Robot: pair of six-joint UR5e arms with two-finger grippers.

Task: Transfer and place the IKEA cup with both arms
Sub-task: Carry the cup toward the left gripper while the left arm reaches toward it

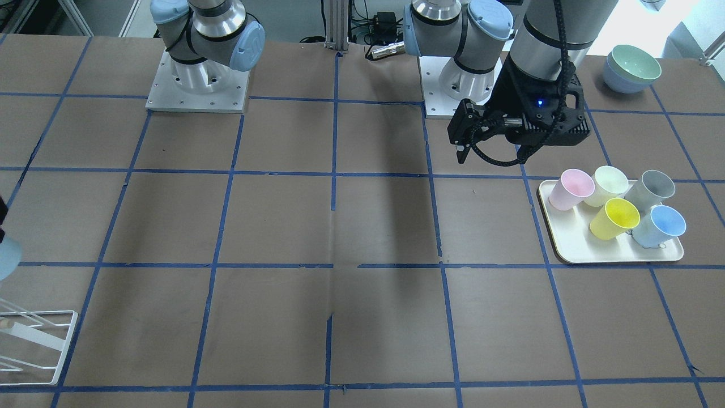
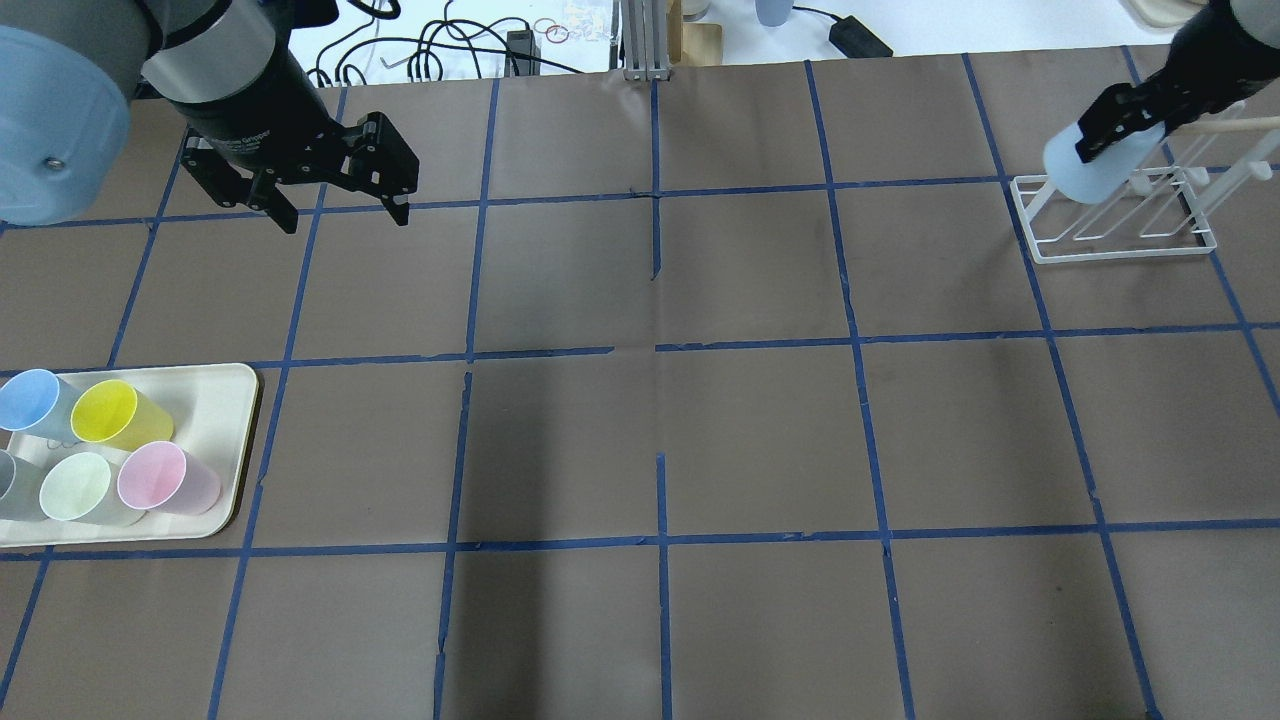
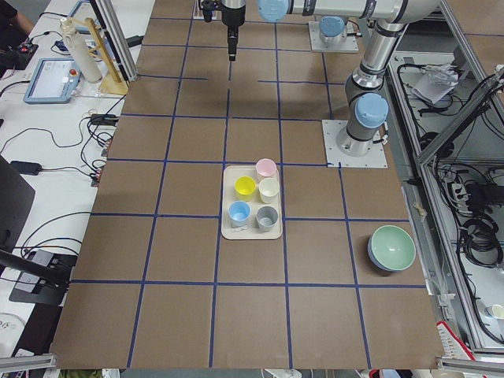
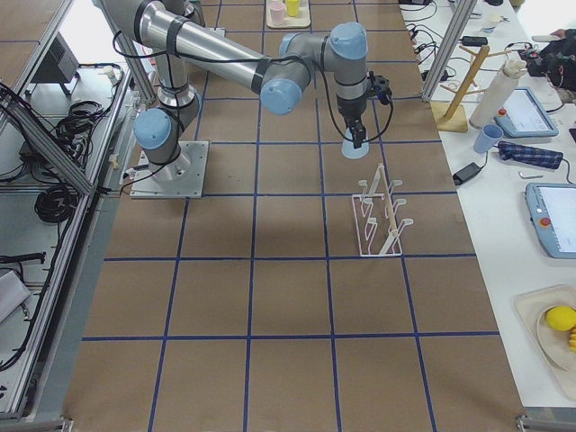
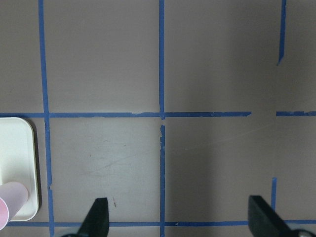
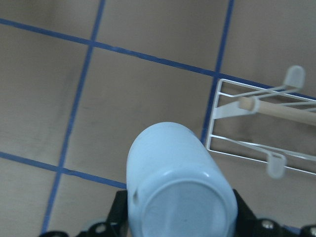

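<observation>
Overhead exterior: right gripper (image 2: 1118,128) clamped on IKEA cup (image 2: 1085,172) just beside rack (image 2: 1120,238), table (image 2: 760,420) far right corner; left gripper (image 2: 345,218) wide, empty | Right wrist: base faces camera, cup off peg (image 6: 295,75), could miss it, snag wire, drop | Front-facing: blue twin (image 1: 660,225) on tray (image 1: 566,252), mix-up risk

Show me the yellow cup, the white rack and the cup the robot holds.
yellow cup (image 2: 103,411): overhead view, inner wall.
white rack (image 2: 1125,254): overhead view, base wire.
held blue cup (image 2: 1080,175): overhead view, side wall.
</observation>
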